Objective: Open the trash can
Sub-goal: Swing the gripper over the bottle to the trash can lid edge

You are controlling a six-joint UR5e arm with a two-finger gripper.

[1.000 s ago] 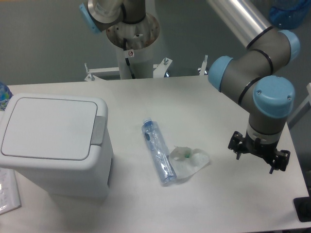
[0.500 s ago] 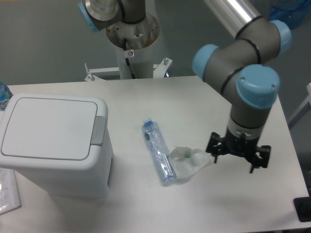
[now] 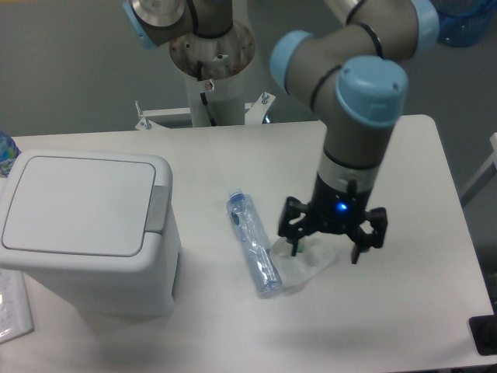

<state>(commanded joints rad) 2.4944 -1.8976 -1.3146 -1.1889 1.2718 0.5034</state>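
Observation:
The trash can (image 3: 85, 233) is a boxy white bin at the left of the table. Its flat white lid (image 3: 78, 203) lies closed, with a grey push tab (image 3: 159, 208) on its right edge. My gripper (image 3: 326, 242) hangs over the table's middle right, well to the right of the bin, above a crumpled clear wrapper. Its fingers (image 3: 293, 242) point down and stand apart, open, holding nothing.
A flattened clear plastic bottle (image 3: 252, 242) with a blue cap lies between bin and gripper. A crumpled clear wrapper (image 3: 299, 263) lies by it, partly under the gripper. White paper (image 3: 12, 311) sits at the front left edge. The robot's base (image 3: 210, 47) stands behind the table.
My arm has swung left from near the table's right edge to above the wrapper, closer to the bin. The bin, bottle and wrapper have not moved.

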